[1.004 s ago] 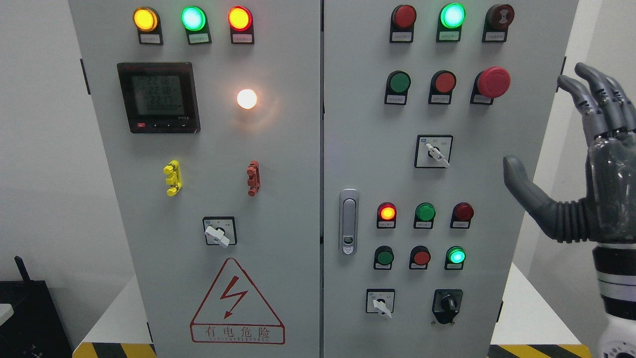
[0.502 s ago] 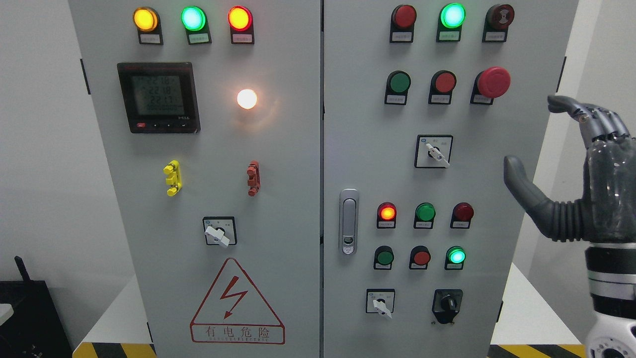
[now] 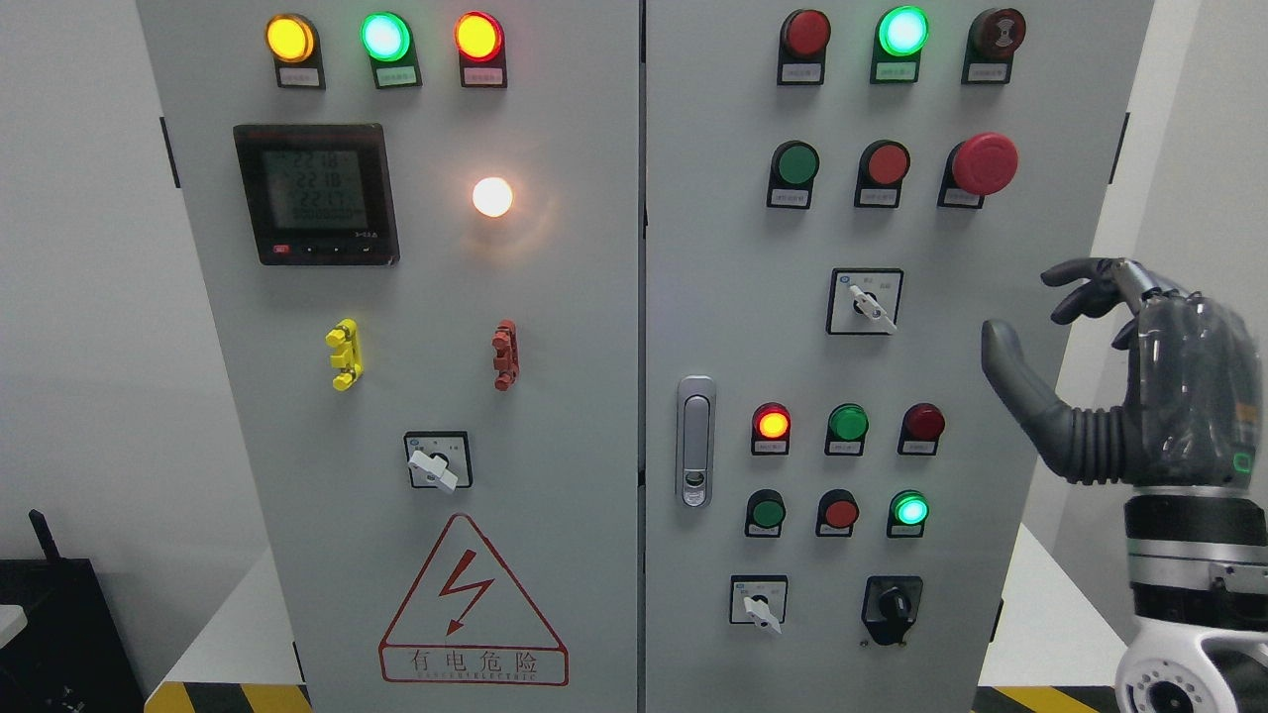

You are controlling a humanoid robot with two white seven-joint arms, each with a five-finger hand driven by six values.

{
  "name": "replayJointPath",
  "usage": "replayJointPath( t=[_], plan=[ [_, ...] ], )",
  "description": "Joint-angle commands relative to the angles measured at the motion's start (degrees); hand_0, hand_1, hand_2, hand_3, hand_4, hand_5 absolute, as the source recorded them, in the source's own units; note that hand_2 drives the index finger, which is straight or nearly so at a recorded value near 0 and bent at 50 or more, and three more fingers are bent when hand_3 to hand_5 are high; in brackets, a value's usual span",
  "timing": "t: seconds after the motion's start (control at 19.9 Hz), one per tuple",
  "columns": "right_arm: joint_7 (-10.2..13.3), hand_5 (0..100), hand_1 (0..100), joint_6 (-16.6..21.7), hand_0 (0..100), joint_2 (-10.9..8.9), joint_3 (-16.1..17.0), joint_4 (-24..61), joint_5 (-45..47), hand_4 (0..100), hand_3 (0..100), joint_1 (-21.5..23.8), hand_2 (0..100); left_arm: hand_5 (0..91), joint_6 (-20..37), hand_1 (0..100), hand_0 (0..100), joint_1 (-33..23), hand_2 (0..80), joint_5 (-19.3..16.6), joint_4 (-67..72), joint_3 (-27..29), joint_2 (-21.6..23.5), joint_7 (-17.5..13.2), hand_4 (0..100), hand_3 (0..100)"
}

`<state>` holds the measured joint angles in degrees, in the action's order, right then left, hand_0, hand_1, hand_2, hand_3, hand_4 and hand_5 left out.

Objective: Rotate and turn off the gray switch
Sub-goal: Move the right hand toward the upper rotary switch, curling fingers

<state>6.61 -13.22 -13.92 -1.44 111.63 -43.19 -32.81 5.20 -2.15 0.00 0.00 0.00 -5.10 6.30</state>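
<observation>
Three grey-white rotary switches sit on the cabinet: one on the left door (image 3: 437, 463), one at mid-height on the right door (image 3: 869, 305) and one low on the right door (image 3: 760, 604). All three levers point down to the right. My right hand (image 3: 1025, 312) hovers off the cabinet's right edge, level with the mid-height switch and about a hand's width right of it. Its fingers (image 3: 1085, 282) bend forward toward the panel, the thumb (image 3: 1001, 356) stands apart, and it holds nothing. The left hand is out of view.
A black rotary switch (image 3: 892, 604) sits beside the lowest grey one. A red mushroom button (image 3: 983, 163) is above the hand, with lamps and push buttons (image 3: 848, 424) below the mid switch. The door latch (image 3: 695, 441) is at the centre seam.
My right hand has dropped and shifted slightly left toward the panel. Its fingers went from upright and spread to bent forward. No switch has turned.
</observation>
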Motion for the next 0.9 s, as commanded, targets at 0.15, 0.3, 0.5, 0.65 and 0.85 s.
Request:
replayJointPath(
  t=[0.15,0.3,0.5,0.65,0.85],
  plan=[
    [-0.2,100,29,-1.2,14,5.13,-3.3,-4.1,-0.2,85,88,-1.0,55,0.0,0.0,39,12,0.0,0.0,-0.4,1.3,1.8,0.0,0.0,0,0],
    [-0.2,100,27,-3.3,11,5.57,-4.2,-4.8,0.0,85,88,-3.1,56,0.0,0.0,39,12,0.0,0.0,-0.4,1.3,1.8,0.0,-0.1,0,0],
    [-0.2,100,26,-3.7,10,5.57,-4.5,-5.1,-0.2,86,88,-3.3,56,0.0,0.0,39,12,0.0,0.0,-0.4,1.3,1.8,0.0,-0.1,0,0],
    [-0.2,100,27,-5.0,9,5.57,-5.4,-5.6,-0.1,86,88,-3.8,57,0.0,0.0,39,12,0.0,0.0,-0.4,1.3,1.8,0.0,-0.1,0,0],
    [-0.2,100,28,-6.4,8,5.66,-6.6,-6.0,-0.4,86,88,-4.6,58,0.0,0.0,39,12,0.0,0.0,-0.4,1.3,1.8,0.0,-0.1,0,0]
  ],
)
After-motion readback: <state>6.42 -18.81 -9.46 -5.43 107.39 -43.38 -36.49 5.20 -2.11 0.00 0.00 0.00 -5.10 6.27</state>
